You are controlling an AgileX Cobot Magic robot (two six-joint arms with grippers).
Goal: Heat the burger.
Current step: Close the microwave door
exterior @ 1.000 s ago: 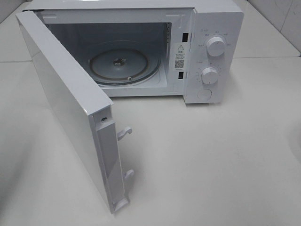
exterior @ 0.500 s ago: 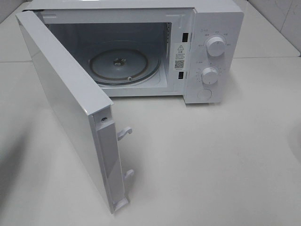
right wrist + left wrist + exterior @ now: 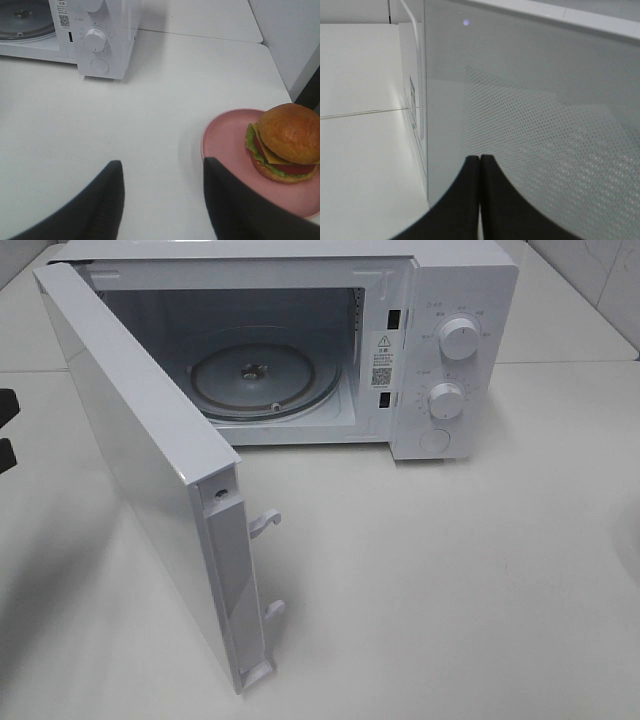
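The burger [image 3: 287, 140], with an orange-brown bun and green and red filling, sits on a round pink plate [image 3: 225, 140] in the right wrist view; neither shows in the exterior high view. My right gripper [image 3: 162, 200] hangs open over the white table just beside the plate, nothing between its fingers. My left gripper [image 3: 479, 165] is shut and empty, its tips close to the outer face of the microwave door [image 3: 530, 115]. A dark part of the left arm [image 3: 5, 430] peeks in at the left edge of the exterior high view.
The white microwave [image 3: 460, 300] stands at the back with its door [image 3: 130, 460] swung wide open toward the front left. Its glass turntable [image 3: 265, 380] is bare. Two knobs [image 3: 458, 338] sit on the right panel. A wall [image 3: 290, 35] rises beyond the plate.
A dark part of the left arm has come into the exterior high view at the left edge, and its shadow on the table has grown. The microwave and door have not moved.
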